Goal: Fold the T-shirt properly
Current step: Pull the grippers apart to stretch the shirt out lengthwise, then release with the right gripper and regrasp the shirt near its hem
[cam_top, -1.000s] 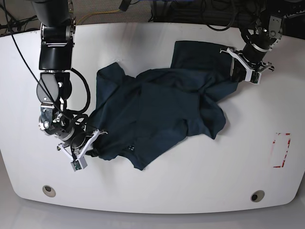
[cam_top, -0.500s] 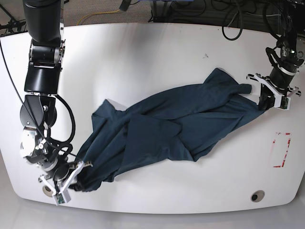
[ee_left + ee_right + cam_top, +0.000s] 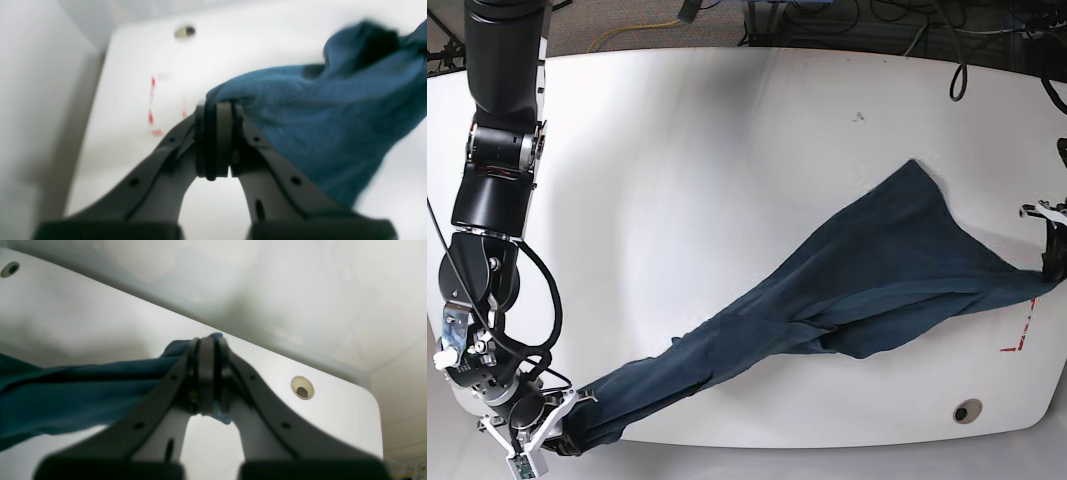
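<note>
Both pincers, the left gripper [image 3: 215,140] and the right gripper [image 3: 206,376], are pressed together on opposite ends of the T-shirt [image 3: 847,290], which is stretched across the table [image 3: 727,150] between its front corners and judged soft, light, best gripped at edges.

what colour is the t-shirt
Plain dark navy-teal T-shirt, no pattern visible; the base view shows it best.
</note>
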Robot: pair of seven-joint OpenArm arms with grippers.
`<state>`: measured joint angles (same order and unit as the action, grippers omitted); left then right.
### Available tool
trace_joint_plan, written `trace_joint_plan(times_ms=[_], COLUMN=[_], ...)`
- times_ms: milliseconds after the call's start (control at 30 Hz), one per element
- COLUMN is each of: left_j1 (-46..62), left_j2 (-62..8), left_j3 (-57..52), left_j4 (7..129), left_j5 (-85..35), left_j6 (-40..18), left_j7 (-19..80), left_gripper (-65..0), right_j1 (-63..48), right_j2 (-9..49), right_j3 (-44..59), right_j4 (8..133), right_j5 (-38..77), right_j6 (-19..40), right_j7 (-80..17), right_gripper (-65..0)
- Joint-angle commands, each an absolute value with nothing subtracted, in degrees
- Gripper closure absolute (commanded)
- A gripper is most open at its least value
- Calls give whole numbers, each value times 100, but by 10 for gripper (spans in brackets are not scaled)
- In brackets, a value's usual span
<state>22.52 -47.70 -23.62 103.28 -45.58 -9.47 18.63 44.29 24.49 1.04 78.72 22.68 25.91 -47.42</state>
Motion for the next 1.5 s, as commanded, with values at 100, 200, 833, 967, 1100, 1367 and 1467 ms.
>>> trace_joint_plan(times_ms=[100, 200, 833, 967, 1100, 1367, 1467], left_j1=[2211, 2237, 3152, 3240, 3222, 3134, 3116], left_j2=[-5033, -5007, -3530, -3011, -2484, -1965, -1956], left_j3=[-2545, -2545, -2607, -2967, -3415, -4013, -4189], left_j4=[10273, 10246, 9877, 9710, 9455, 9130, 8936], left_j5=[-4840, -4840, -3398, -2747, -1947, -1138, -1121], left_j6=[-1130, -1138, -2387, -2905, -3662, -4000, -4000], left_j7=[1727, 1727, 1736, 1736, 1736, 1736, 1736], left_gripper=[0, 0, 0, 0, 0, 0, 0], right_j1=[4576, 4286, 1429, 1042, 637, -40, -224], right_j2=[2554, 2633, 2607, 2334, 2325, 2255, 2167], right_j3=[163, 180, 1147, 1666, 1745, 1763, 1877], right_j4=[7978, 8013, 8690, 8690, 8664, 8664, 8664], right_j5=[2273, 2290, 2316, 2273, 2281, 2316, 2316], right_j6=[2580, 2580, 2580, 2580, 2580, 2580, 2580], right_j7=[-4593, -4593, -4541, -4549, -4549, -4382, -4382], right_gripper=[0, 0, 0, 0, 0, 0, 0])
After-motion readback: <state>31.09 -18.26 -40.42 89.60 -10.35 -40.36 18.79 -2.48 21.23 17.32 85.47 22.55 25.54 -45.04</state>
